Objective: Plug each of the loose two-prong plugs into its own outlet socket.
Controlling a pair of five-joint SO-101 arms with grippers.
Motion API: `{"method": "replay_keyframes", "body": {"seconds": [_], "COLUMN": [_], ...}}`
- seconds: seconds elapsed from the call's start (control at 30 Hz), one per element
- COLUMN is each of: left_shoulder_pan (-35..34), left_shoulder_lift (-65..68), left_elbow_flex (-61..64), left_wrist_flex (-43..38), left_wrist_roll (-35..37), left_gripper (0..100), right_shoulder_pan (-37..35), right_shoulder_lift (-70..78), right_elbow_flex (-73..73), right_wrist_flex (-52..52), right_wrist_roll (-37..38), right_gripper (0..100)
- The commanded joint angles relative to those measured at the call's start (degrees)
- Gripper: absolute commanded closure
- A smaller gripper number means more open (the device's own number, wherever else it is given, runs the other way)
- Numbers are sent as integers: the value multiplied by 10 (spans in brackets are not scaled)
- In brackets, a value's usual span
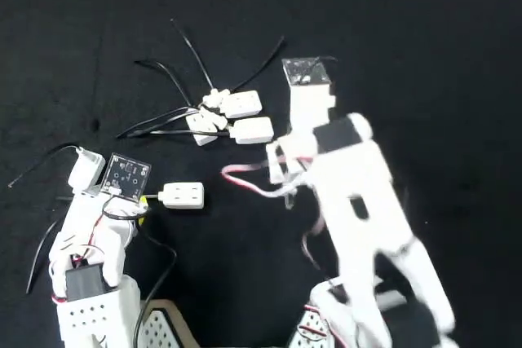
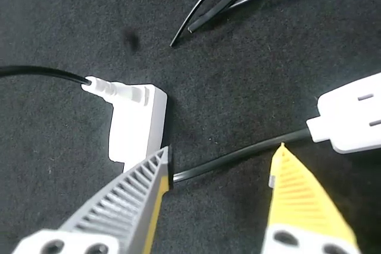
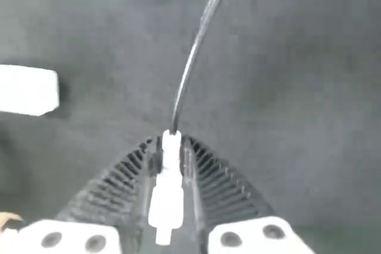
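Right end effector clamps a plug where its cord enters; a slack grip could let it pivot off-line. Left end effector hangs spread apart.

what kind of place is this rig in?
Probably a robotics lab bench: a black table, a white left arm and right arm, and a loose plug and outlet socket as test pieces.
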Motion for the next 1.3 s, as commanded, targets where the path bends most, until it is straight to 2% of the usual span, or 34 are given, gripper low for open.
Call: {"method": "replay_keyframes", "body": {"seconds": [0.0,0.1,0.3,0.37,0.57,0.73,0.83,1.03,1.27], "left_shoulder_pan": [7,7,7,7,7,7,7,7,7], "left_shoulder_lift": [-1,-1,-1,-1,-1,-1,-1,-1,-1], "left_elbow_flex": [10,10,10,10,10,10,10,10,10], "left_wrist_flex": [5,5,5,5,5,9,11,11,11], "left_wrist_roll": [-4,-4,-4,-4,-4,-4,-4,-4,-5], "left_gripper": [732,732,732,732,732,732,732,732,732], "right_shoulder_pan": [8,8,8,8,8,9,11,9,10], "right_shoulder_lift": [-113,-141,-94,-75,4,116,189,335,469], "right_elbow_flex": [25,115,350,370,335,274,214,52,-127], "right_wrist_flex": [-30,-93,-335,-354,-280,-275,-244,-97,85], "right_wrist_roll": [62,89,125,124,127,123,122,127,126], "right_gripper": [987,987,986,986,984,983,933,799,790]}}
